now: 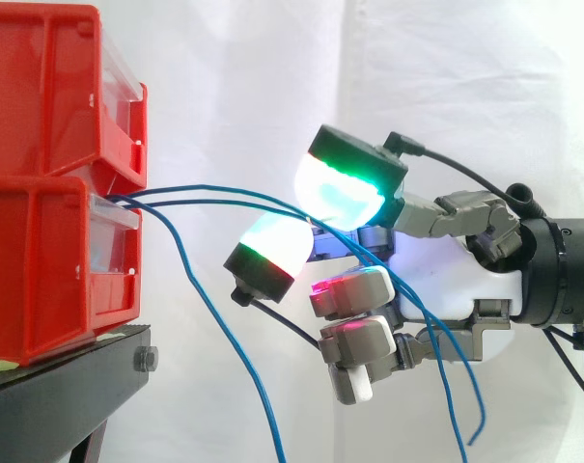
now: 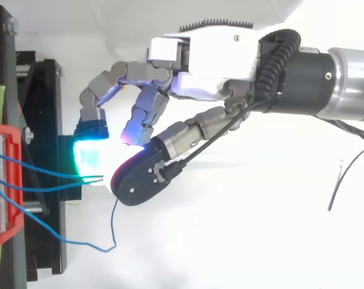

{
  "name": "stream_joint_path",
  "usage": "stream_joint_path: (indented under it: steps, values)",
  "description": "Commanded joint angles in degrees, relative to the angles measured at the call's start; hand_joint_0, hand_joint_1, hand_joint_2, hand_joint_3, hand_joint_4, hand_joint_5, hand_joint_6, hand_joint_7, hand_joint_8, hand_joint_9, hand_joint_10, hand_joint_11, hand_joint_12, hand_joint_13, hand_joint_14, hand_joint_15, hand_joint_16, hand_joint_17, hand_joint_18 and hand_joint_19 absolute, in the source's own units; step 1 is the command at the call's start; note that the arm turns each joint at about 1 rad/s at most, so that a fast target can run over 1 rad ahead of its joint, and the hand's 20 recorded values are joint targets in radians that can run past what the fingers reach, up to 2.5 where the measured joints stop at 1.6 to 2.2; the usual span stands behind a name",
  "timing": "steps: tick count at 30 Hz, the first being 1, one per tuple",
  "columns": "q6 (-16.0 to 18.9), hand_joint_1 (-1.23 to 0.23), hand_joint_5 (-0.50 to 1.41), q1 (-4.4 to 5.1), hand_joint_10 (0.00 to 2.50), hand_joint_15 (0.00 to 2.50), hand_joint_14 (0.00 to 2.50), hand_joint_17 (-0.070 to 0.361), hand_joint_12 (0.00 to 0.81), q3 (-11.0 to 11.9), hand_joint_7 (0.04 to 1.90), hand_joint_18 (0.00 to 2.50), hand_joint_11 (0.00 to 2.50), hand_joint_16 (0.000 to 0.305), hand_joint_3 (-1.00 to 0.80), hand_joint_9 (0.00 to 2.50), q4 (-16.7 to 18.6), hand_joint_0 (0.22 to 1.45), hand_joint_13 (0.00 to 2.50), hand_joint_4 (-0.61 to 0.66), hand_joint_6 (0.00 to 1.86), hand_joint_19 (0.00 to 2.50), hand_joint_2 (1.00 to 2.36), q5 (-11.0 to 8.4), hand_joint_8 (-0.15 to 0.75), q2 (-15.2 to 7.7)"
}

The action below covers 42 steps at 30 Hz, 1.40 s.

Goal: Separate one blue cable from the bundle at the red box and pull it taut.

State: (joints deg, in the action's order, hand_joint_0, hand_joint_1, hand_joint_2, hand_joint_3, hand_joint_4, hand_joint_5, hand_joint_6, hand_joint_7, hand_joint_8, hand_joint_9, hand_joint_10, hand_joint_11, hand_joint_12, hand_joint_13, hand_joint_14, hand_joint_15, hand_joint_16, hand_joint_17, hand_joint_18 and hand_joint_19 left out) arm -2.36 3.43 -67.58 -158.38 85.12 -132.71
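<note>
Bins [image 1: 41,260] of red plastic sit stacked on the black stand [image 1: 60,395] at the left of the side view, and the blue bundle leaves from the gap between them. Level with that gap, the hand [image 1: 446,275] holds thumb and one finger in a pinch. Its glowing pads [image 1: 340,193] are clamped on two blue cables [image 2: 40,170] at once, and the other fingers curl below, holding nothing. A third blue cable [image 1: 226,336] sags free, apart from the hand.

Judged against the task, the pinch has one cable too many. The sound course would be to ease the pads and let one strand slip out (the lower seems the easier to shed). The hand would then re-close and draw straight away from the bins until the strand runs without a bow.

From above, the thumb's dark back masks where the pads meet, so contact with each strand is hard to confirm. The cables' anchor between the bins is hidden. The third cable's lower end is cut off at the bottom of the side view.
</note>
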Motion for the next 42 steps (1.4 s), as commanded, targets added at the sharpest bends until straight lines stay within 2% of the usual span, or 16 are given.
stream_joint_path:
  steps: [1, 7, 12, 14, 17, 21, 24, 30, 34, 36, 37, 38, 39, 42]
  values:
    - [0.0, -0.63, -0.18, 0.18, 0.02, 1.15, 0.03, 0.131, 0.375, 0.0, 0.99, 0.83, 1.33, 0.058, -0.50, 1.23, 0.0, 0.52, 1.16, 0.06, 0.86, 0.91, 1.00, -0.48, 0.293, 0.0]
    - [0.0, -0.64, -0.18, 0.18, 0.02, 1.12, 0.03, 0.154, 0.421, 0.0, 0.98, 0.88, 1.31, 0.068, -0.50, 1.25, 0.0, 0.43, 1.18, 0.09, 0.86, 0.88, 1.00, -0.57, 0.333, 0.0]
    - [0.0, -0.81, -0.18, 0.26, 0.02, 1.11, 0.03, 0.156, 0.420, -0.1, 0.96, 0.87, 1.31, 0.069, -0.50, 1.23, 0.0, 0.41, 1.16, 0.10, 0.86, 0.88, 1.00, -0.57, 0.331, 0.0]
    - [0.0, -0.87, -0.17, 0.35, 0.02, 1.12, 0.03, 0.144, 0.400, 0.0, 0.99, 0.84, 1.33, 0.064, -0.50, 1.23, 0.0, 0.45, 1.15, 0.08, 0.85, 0.89, 1.00, -0.66, 0.309, 0.0]
    - [0.0, -0.79, -0.17, 0.35, 0.03, 1.15, 0.03, 0.125, 0.356, -0.1, 1.04, 0.79, 1.34, 0.055, -0.50, 1.23, 0.0, 0.56, 1.13, 0.05, 0.85, 0.93, 1.00, -0.92, 0.272, 0.0]
    - [0.0, -0.70, -0.16, 0.44, 0.03, 1.15, 0.03, 0.120, 0.346, -0.1, 1.06, 0.79, 1.36, 0.053, -0.50, 1.26, 0.0, 0.62, 1.14, 0.02, 0.84, 0.95, 1.00, -1.01, 0.270, 0.0]
    - [0.0, -0.70, -0.16, 0.35, 0.03, 1.16, 0.03, 0.120, 0.347, -0.2, 1.07, 0.80, 1.36, 0.053, -0.44, 1.26, 0.0, 0.62, 1.15, 0.01, 0.83, 0.95, 1.00, -1.01, 0.267, 0.0]
    - [0.0, -0.54, -0.14, 0.44, 0.03, 1.16, 0.03, 0.123, 0.344, -0.2, 1.06, 0.79, 1.30, 0.054, -0.33, 1.24, 0.0, 0.61, 1.15, 0.03, 0.77, 0.98, 1.01, -1.01, 0.271, 0.0]
    - [0.0, -0.50, -0.12, 0.44, 0.03, 1.16, 0.03, 0.122, 0.346, -0.2, 1.15, 0.79, 1.30, 0.054, -0.27, 1.24, 0.0, 0.62, 1.15, 0.04, 0.69, 0.98, 1.02, -1.01, 0.267, 0.0]
    - [0.0, -0.51, -0.11, 0.44, 0.03, 1.15, 0.03, 0.123, 0.346, -0.2, 1.18, 0.79, 1.31, 0.054, -0.29, 1.24, 0.0, 0.62, 1.15, 0.05, 0.67, 0.98, 1.01, -1.01, 0.270, 0.0]
    - [0.0, -0.53, -0.11, 0.44, 0.03, 1.16, 0.03, 0.123, 0.347, -0.2, 1.19, 0.79, 1.29, 0.055, -0.34, 1.25, 0.0, 0.60, 1.15, 0.05, 0.67, 0.98, 1.01, -0.92, 0.272, 0.0]
    - [0.0, -0.54, -0.11, 0.44, 0.03, 1.15, 0.03, 0.126, 0.355, -0.2, 1.20, 0.80, 1.30, 0.056, -0.47, 1.25, 0.0, 0.57, 1.15, 0.05, 0.67, 0.97, 1.00, -0.92, 0.277, 0.0]
    - [0.0, -0.55, -0.11, 0.44, 0.03, 1.16, 0.03, 0.128, 0.361, -0.2, 1.21, 0.81, 1.30, 0.057, -0.50, 1.25, 0.0, 0.55, 1.16, 0.06, 0.66, 0.97, 1.00, -0.92, 0.282, 0.0]
    - [0.0, -0.60, -0.11, 0.44, 0.03, 1.14, 0.03, 0.141, 0.388, -0.2, 1.17, 0.85, 1.28, 0.063, -0.50, 1.28, 0.0, 0.48, 1.18, 0.08, 0.69, 0.93, 1.00, -0.92, 0.308, 0.0]
